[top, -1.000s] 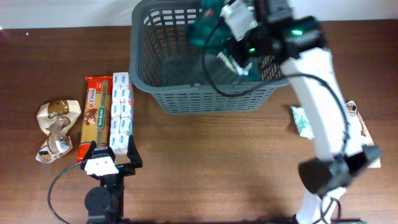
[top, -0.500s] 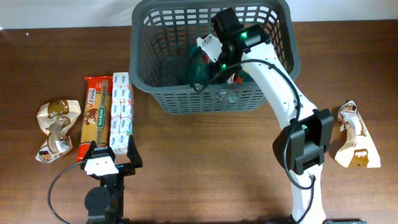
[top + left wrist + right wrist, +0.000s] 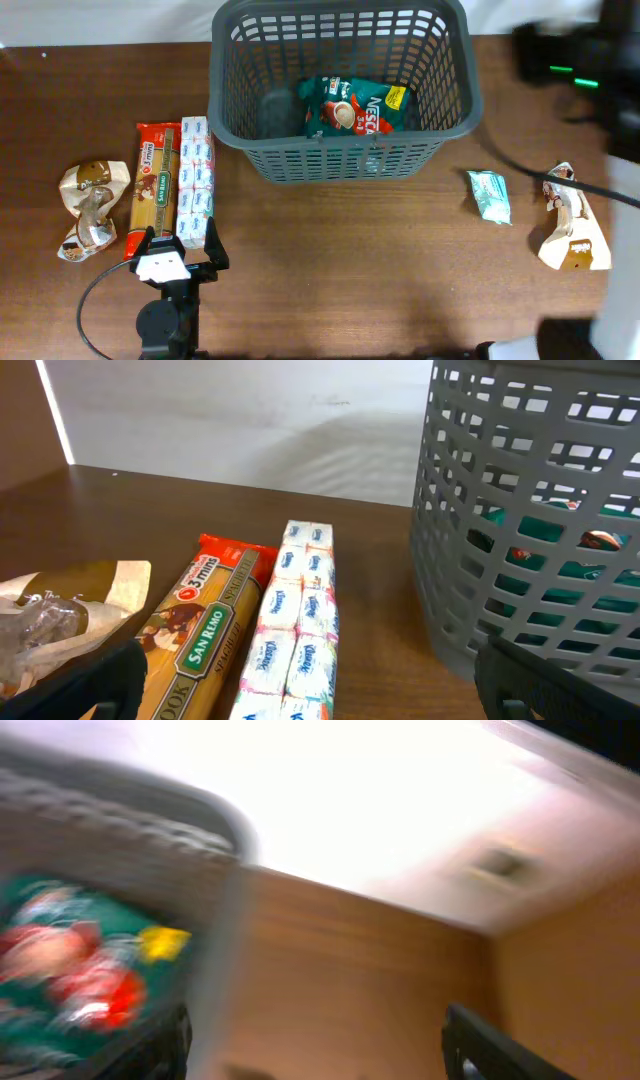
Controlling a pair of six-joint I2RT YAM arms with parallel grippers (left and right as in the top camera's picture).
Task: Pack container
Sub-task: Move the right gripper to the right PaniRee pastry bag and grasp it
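From overhead alone, teal sachet (image 3: 489, 196) lies near container (image 3: 340, 160).

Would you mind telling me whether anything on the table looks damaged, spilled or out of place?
Nothing is spilled. The left brown packet and the right brown packet look crumpled, unlike the straight pasta pack and tissue pack. The green coffee packet lies slightly askew in the basket.
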